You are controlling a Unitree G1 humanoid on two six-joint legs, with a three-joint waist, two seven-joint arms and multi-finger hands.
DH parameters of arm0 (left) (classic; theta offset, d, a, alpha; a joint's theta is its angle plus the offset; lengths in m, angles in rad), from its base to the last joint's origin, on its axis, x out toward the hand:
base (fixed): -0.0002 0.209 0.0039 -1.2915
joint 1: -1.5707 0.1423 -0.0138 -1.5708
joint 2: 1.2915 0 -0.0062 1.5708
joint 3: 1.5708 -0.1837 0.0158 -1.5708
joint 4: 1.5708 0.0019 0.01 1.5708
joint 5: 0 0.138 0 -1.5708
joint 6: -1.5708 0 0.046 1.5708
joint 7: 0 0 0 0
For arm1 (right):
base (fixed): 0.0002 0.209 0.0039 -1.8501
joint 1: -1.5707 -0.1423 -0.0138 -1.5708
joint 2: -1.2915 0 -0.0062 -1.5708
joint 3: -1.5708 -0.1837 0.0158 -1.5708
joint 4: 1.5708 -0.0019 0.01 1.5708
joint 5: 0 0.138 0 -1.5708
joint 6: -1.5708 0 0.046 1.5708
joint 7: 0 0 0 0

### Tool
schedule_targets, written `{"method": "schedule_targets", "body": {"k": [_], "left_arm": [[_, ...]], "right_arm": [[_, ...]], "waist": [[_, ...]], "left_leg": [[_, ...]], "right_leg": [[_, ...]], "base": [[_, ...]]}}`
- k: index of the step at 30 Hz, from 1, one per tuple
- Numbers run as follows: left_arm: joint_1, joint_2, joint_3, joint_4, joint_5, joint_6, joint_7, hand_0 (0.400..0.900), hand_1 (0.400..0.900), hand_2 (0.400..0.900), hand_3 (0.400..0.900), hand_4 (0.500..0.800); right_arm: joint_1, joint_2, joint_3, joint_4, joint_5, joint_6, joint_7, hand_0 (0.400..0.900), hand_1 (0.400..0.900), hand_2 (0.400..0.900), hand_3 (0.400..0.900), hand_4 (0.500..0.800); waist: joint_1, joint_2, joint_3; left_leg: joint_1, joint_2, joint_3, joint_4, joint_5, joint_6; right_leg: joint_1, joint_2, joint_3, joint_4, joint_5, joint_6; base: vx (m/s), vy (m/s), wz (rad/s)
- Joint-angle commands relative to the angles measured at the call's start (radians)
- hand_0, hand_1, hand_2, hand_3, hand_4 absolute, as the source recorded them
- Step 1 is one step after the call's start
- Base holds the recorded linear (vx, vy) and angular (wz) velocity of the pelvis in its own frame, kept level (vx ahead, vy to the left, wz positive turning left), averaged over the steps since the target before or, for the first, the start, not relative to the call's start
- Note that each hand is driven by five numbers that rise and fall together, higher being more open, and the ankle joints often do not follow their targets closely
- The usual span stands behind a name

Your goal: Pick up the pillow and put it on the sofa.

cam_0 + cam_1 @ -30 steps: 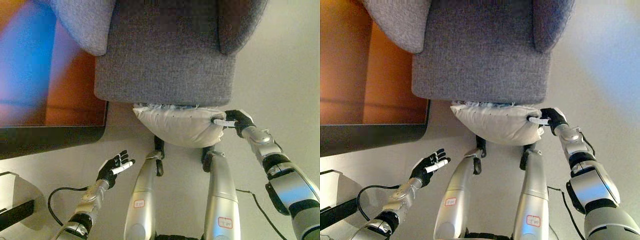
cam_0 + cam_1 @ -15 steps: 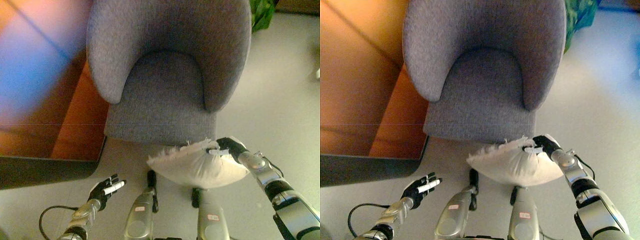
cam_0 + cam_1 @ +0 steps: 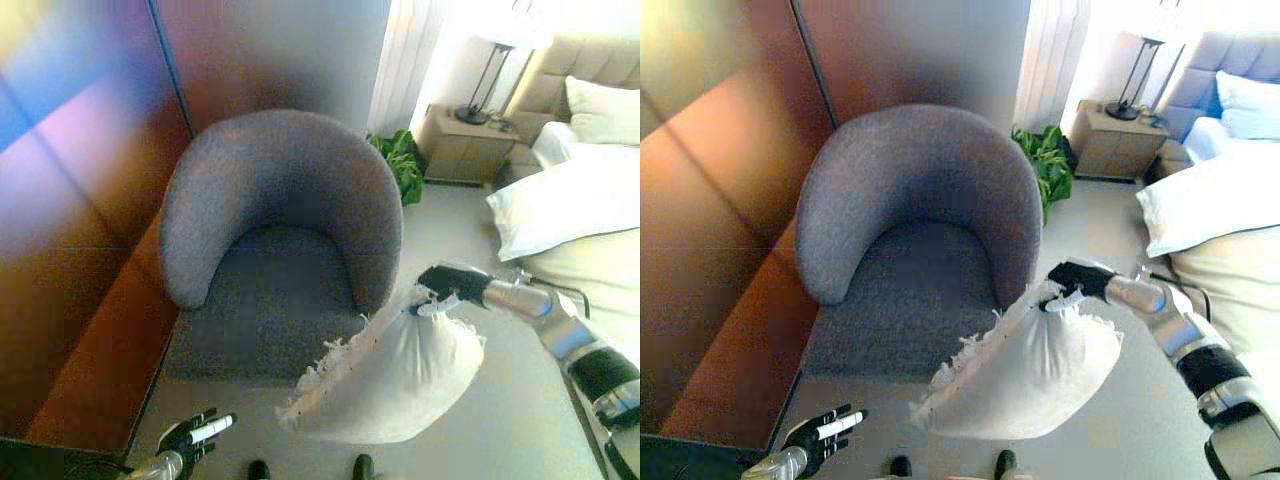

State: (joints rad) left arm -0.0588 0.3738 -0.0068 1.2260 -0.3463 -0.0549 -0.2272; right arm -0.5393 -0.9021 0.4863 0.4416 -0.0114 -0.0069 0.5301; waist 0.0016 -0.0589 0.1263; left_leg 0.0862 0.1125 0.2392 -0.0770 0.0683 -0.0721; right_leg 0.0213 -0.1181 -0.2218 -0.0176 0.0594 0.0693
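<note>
A white pillow (image 3: pixel 385 372) with a frayed fringe hangs in the air in front of the grey tub sofa (image 3: pixel 275 255), off its right front corner. My right hand (image 3: pixel 447 284) is shut on the pillow's top corner and holds it up beside the sofa's right arm. The sofa's seat (image 3: pixel 900 300) has nothing on it. My left hand (image 3: pixel 192 437) shows low at the bottom left with straight fingers, holding nothing, well away from the pillow.
A brown wooden wall (image 3: pixel 70 250) runs along the sofa's left side. Behind the sofa stand a green plant (image 3: pixel 400 165) and a bedside table with a lamp (image 3: pixel 470 140). A bed with white pillows (image 3: pixel 575 200) fills the right side.
My right hand has lifted the pillow off the floor, so it now hangs beside the sofa's front. The camera has tilted up, bringing the whole sofa and the room into view.
</note>
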Motion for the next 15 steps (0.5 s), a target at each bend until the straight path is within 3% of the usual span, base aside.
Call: {"method": "schedule_targets", "body": {"k": [1, 8, 15], "left_arm": [[-0.011, 0.055, -0.025, 0.069, 0.024, -0.006, 0.021, 0.9, 0.9, 0.9, 0.9, 0.8], [-0.004, 0.078, -0.024, 0.077, 0.008, 0.027, 0.028, 0.9, 0.9, 0.9, 0.9, 0.8], [0.006, 0.089, -0.035, 0.08, -0.004, 0.041, 0.023, 0.9, 0.9, 0.9, 0.9, 0.8]], "right_arm": [[-0.389, -0.074, 0.054, -0.028, 0.108, -0.079, -0.004, 0.4, 0.4, 0.4, 0.4, 0.5], [-0.706, -0.075, 0.245, 0.051, 0.146, -0.055, 0.002, 0.4, 0.4, 0.4, 0.4, 0.5], [-0.864, -0.038, 0.346, 0.194, 0.22, -0.042, -0.026, 0.4, 0.4, 0.4, 0.4, 0.5]], "waist": [[0.01, -0.035, -0.086], [0.029, -0.04, -0.119], [0.06, -0.048, -0.132]], "left_leg": [[-0.046, 0.008, -0.003, 0.099, -0.084, 0.0], [-0.037, 0.015, 0.003, 0.086, -0.076, -0.01], [-0.033, 0.016, -0.009, 0.054, -0.057, -0.021]], "right_leg": [[0.002, -0.048, -0.051, 0.07, -0.078, 0.04], [0.012, -0.059, -0.06, 0.059, -0.071, 0.049], [0.026, -0.064, -0.088, 0.033, -0.057, 0.057]], "base": [[0.02, 0.017, -0.09], [0.01, 0.007, -0.03], [0.03, 0.004, 0.11]]}}
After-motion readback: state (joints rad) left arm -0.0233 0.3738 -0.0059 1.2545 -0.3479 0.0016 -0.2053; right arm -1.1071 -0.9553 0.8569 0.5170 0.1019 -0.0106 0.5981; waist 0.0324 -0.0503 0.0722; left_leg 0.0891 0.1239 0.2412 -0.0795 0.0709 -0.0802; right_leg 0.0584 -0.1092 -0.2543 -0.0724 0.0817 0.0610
